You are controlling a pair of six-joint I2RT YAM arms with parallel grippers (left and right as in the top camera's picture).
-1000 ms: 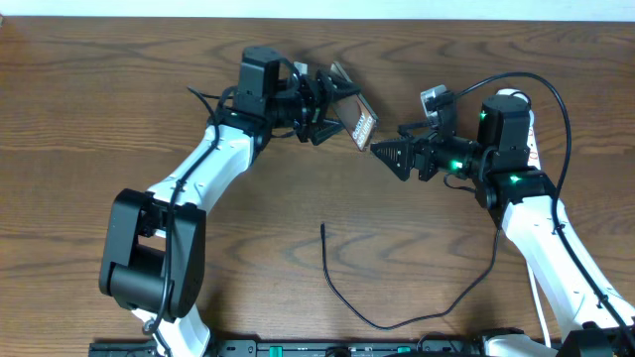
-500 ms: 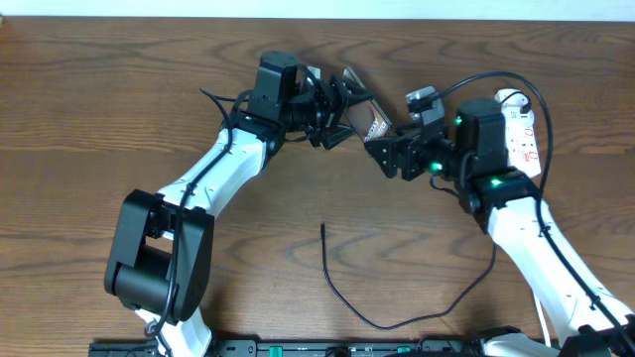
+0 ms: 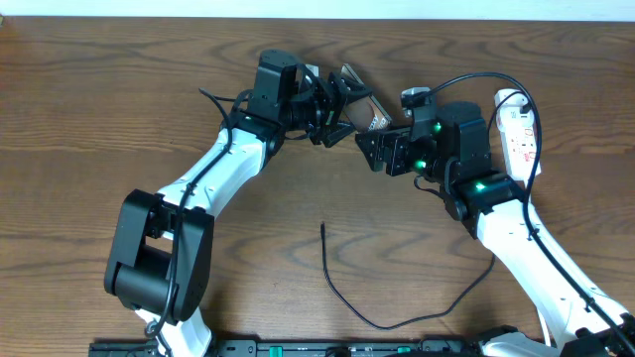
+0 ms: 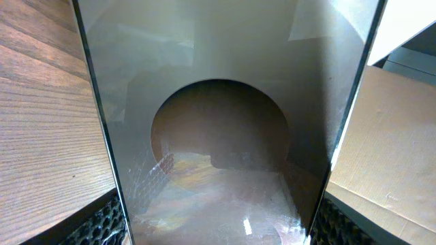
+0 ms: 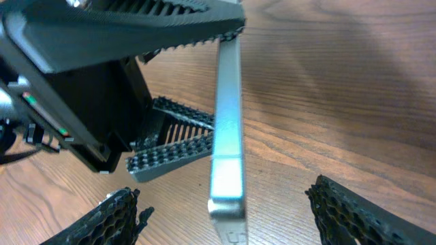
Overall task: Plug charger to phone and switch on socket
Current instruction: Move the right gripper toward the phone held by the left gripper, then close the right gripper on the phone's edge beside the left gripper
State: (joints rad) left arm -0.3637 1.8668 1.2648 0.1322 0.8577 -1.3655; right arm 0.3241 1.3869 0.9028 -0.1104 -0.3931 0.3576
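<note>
Smartphone [image 3: 369, 114], flat, dark and glossy, sits gripped in the left hand [image 3: 342, 107]; the right hand [image 5: 228, 218] gapes around its edge. Early release could drop it onto the wooden tabletop [image 3: 99, 119].

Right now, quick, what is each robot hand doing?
Left hand: closed, holding the phone.
Right hand: open, holding nothing.

The overhead camera looks straight down from well above the brown wooden table [image 3: 99, 99], taking in the whole workspace. The left wrist camera sits very close to the flat dark glossy smartphone [image 4: 218, 136], whose face fills its frame. The right wrist camera, low over the wood, faces the smartphone [image 5: 228, 122] edge-on from near. All 3 views share the smartphone [image 3: 363, 111].
</note>
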